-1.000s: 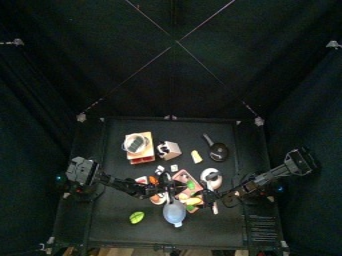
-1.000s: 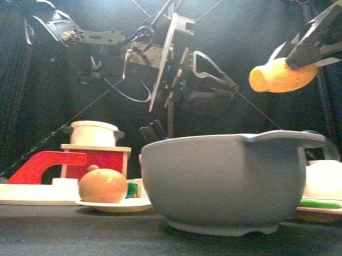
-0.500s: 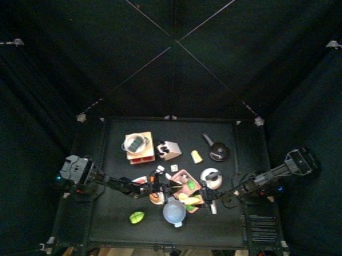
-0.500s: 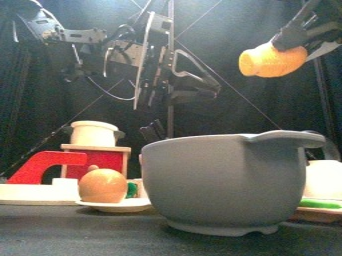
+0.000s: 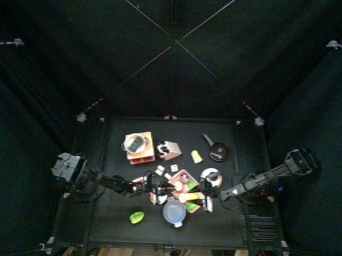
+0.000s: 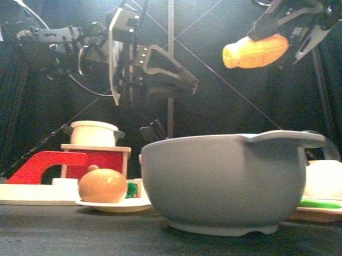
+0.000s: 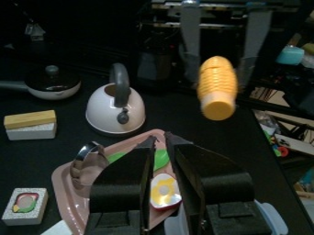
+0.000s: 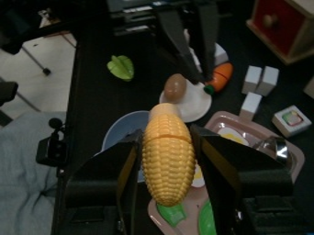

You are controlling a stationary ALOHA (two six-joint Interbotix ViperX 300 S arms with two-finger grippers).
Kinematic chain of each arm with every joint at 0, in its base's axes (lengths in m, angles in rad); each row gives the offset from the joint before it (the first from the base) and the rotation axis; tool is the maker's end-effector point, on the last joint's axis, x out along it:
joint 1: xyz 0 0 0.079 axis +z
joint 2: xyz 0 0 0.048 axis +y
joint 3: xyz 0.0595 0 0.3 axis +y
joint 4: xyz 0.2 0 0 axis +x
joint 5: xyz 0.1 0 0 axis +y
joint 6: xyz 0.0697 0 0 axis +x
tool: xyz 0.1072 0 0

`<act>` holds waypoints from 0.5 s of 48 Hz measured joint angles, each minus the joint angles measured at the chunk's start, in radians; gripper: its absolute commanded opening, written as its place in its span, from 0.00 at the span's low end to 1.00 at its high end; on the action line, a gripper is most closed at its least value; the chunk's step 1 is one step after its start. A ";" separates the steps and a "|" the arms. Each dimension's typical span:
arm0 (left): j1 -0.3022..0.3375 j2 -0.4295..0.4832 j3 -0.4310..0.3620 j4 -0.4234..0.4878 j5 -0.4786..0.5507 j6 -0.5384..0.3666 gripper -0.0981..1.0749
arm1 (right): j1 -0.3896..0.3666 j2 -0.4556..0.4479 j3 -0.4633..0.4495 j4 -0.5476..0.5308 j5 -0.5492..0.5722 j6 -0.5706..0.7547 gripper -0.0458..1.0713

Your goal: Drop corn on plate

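One corn cob point(image 8: 168, 165) is grasped between the jaws of the right end effector point(image 6: 274, 42), high over the worktop point(image 7: 37, 165) and above the pink plate point(image 8: 263, 138). Left end effector point(image 7: 163, 188) hangs nearby, jaws almost closed, holding nothing visible.

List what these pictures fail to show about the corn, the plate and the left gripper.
- Pink plate: left wrist view, partly behind the left gripper fingers; its contents are half hidden.
- Front view: the grey bowl blocks most of the plate.
- Yellow corn cob: top view, too small to place over the plate.
- Left gripper: nothing unclear; it is empty.
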 measured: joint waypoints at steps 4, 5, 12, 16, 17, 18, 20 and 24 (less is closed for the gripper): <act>0.005 -0.040 0.028 0.002 0.002 0.000 0.61 | 0.000 0.000 -0.002 0.123 0.083 0.005 0.67; 0.005 -0.051 0.035 0.002 0.003 -0.002 0.61 | 0.000 0.000 -0.002 0.156 0.107 0.005 0.67; 0.026 -0.121 0.069 0.003 0.009 0.000 0.61 | 0.008 0.002 0.002 0.359 0.272 -0.008 0.67; 0.049 -0.158 0.091 0.002 0.014 -0.002 0.61 | 0.021 0.006 0.017 0.380 0.316 -0.008 0.67; 0.057 -0.167 0.098 0.002 0.015 0.000 0.61 | 0.025 0.008 0.025 0.379 0.319 -0.008 0.67; 0.061 -0.172 0.103 0.002 0.014 0.000 0.61 | 0.028 0.012 0.032 0.376 0.321 -0.006 0.67; 0.071 -0.181 0.118 0.003 0.015 0.000 0.61 | 0.031 0.015 0.048 0.365 0.313 -0.006 0.67; 0.071 -0.193 0.137 0.002 0.015 0.000 0.61 | 0.034 0.018 0.075 0.359 0.287 0.005 0.67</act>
